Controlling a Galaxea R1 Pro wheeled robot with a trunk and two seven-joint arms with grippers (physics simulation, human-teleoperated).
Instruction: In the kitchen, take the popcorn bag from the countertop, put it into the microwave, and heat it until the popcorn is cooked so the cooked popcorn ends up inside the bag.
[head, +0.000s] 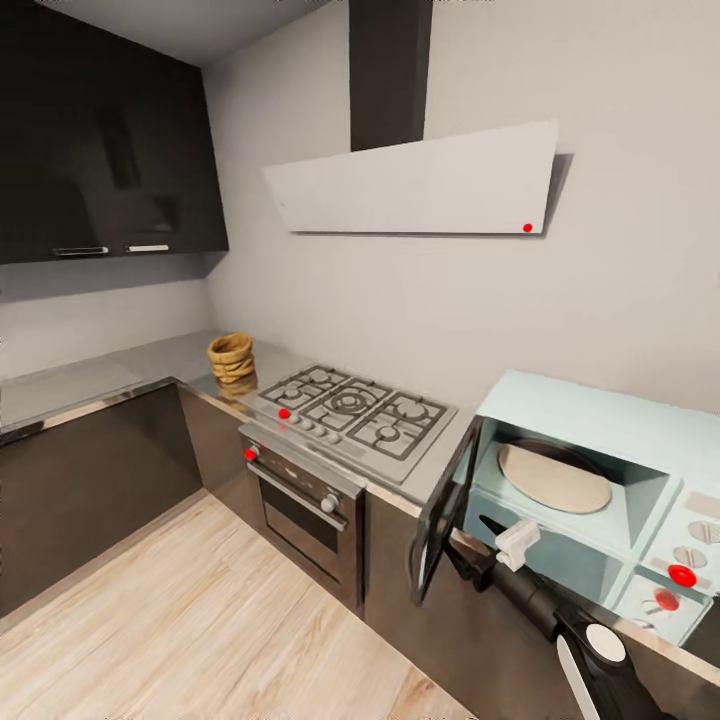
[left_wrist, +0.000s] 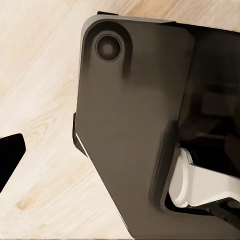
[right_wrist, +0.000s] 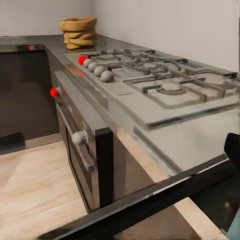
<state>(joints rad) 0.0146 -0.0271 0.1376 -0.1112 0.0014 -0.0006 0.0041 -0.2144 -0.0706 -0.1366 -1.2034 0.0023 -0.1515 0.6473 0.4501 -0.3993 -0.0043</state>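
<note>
Popcorn bag (head: 232, 358) on worktop (head: 90, 378), my 10 o'clock, beyond hob (head: 352, 408). Judge soft, light; I'd pinch rolled rim. Microwave (head: 600, 490) door (head: 445, 510) open, right gripper (head: 495, 535) beside it; jaws' state cannot tell.

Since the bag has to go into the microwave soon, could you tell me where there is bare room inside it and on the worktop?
The microwave stands open; its round plate is bare. The right gripper crowds the door opening. Bare steel worktop runs left of the popcorn bag. The hob between bag and microwave is covered in grates.
</note>
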